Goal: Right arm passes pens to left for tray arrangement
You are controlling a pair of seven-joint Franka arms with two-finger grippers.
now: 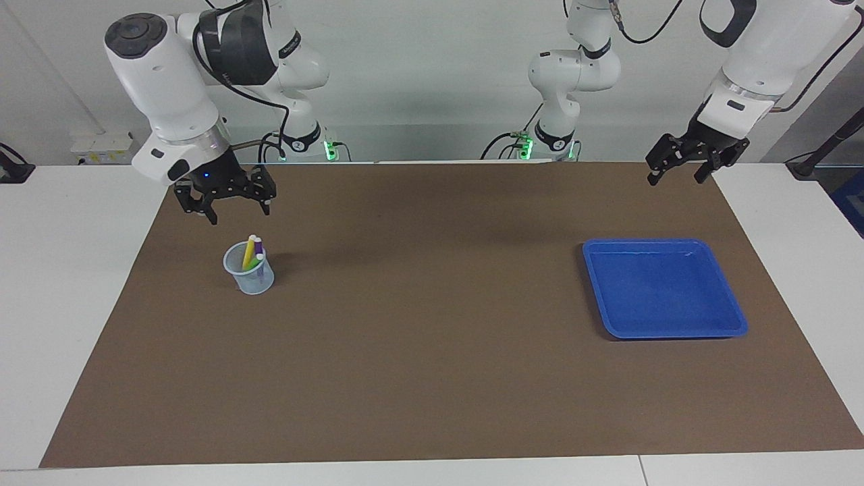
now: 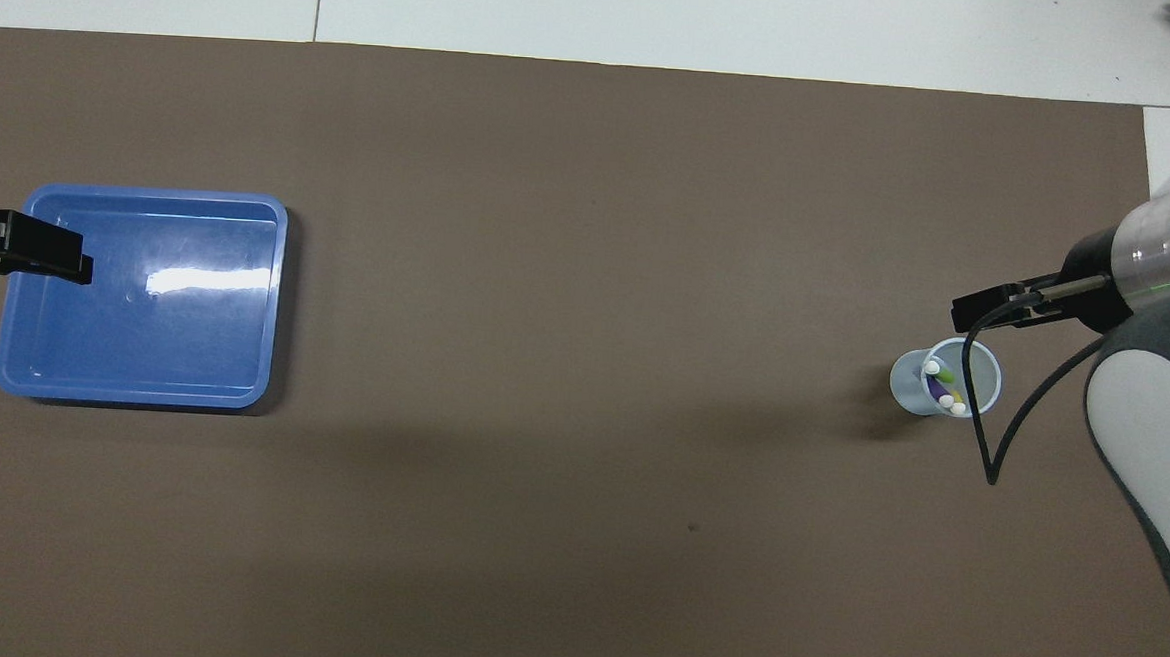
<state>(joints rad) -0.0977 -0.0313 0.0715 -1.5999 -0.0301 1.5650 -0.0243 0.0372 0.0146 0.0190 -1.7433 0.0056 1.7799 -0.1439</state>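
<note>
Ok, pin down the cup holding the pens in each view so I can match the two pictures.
Facing view: the pale-blue cup stands on the brown mat toward the right arm's end, below the right gripper.
Overhead view: the same cup sits near that picture's right edge, just under the right gripper.
Shared landmark: the blue tray, at the left arm's end of the table in both.

The pens [image 1: 253,252] stand in a cup [image 1: 250,270] toward the right arm's end of the counter [image 1: 432,378]. The tray [image 1: 665,288] lies well apart, toward the left arm's end.
</note>
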